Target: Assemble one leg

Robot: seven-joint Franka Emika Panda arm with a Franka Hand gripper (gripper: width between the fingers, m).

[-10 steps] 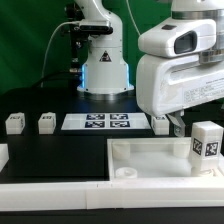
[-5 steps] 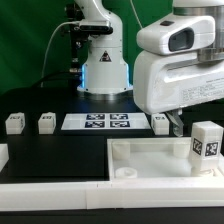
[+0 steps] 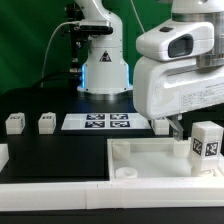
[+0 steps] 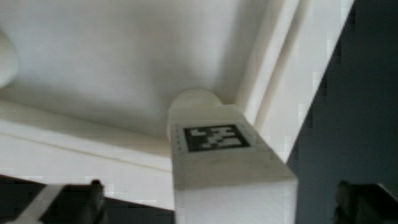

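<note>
The leg (image 3: 206,145) is a small white block with a black-and-white tag. It stands upright on the big flat white top (image 3: 150,158), near that top's edge at the exterior view's right. In the wrist view the leg (image 4: 222,150) lies in the middle, with its tag facing the camera. My gripper (image 4: 217,205) is open. Its dark fingertips (image 4: 68,200) stand wide apart on either side of the leg and do not touch it. In the exterior view the white hand (image 3: 178,85) hangs above and behind the leg.
Three like blocks stand on the black table: two at the exterior view's left (image 3: 14,123) (image 3: 46,122) and one under the hand (image 3: 160,123). The marker board (image 3: 98,122) lies between them. The robot base (image 3: 104,70) is at the back.
The hand shifted slightly toward the exterior view's front. The leg has not moved.
</note>
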